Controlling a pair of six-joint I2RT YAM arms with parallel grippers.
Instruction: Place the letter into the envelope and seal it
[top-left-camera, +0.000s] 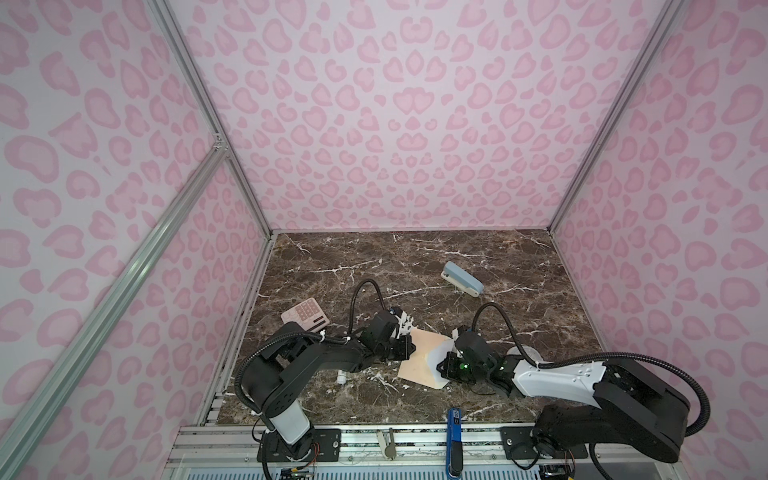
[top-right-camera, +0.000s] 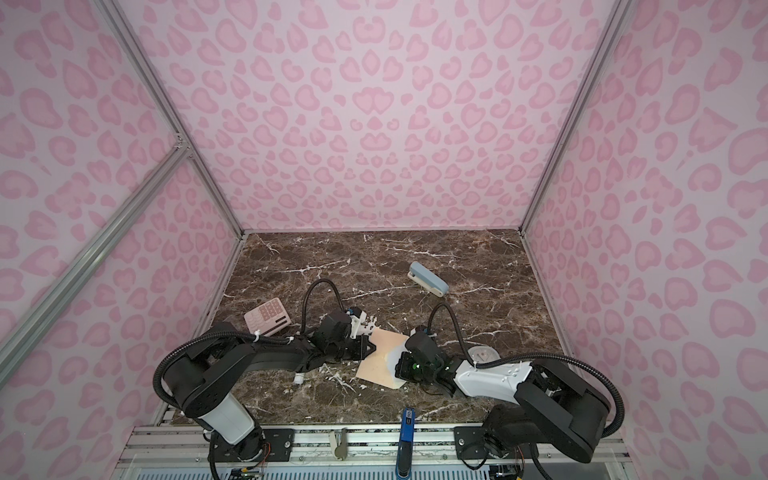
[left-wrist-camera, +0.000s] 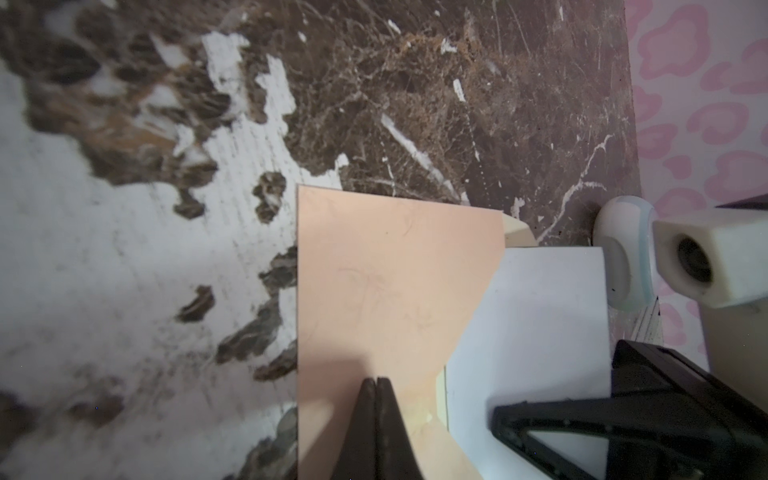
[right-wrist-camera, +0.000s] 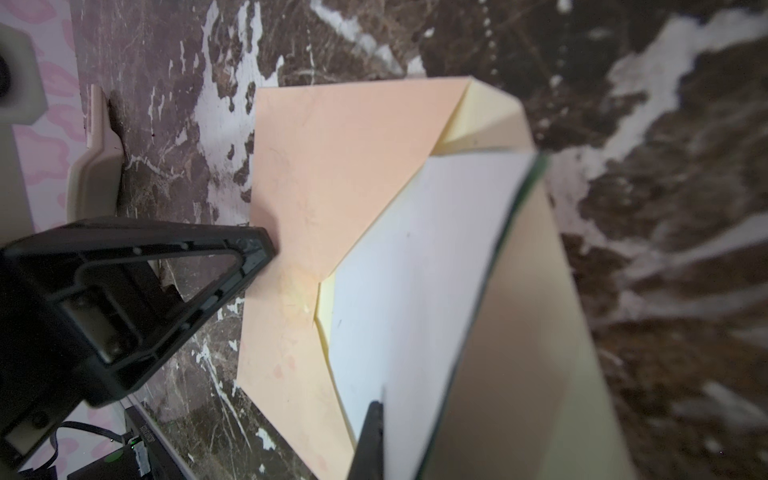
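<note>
Left gripper, jaws closed, presses on the envelope; right gripper pinches the letter, tilted, one edge tucked in the pocket; I judge insertion partly done; most sticks out over the open flap; pushing in and sealing remain.

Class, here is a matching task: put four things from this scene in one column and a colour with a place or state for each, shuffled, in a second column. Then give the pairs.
1 letter
2 envelope
3 stapler
4 calculator

A blue, farthest back, alone
B peach, pressed by the shut left pincer
C white, partly inside the envelope
D pink, has keys

Pairs: 1-C, 2-B, 3-A, 4-D
</note>
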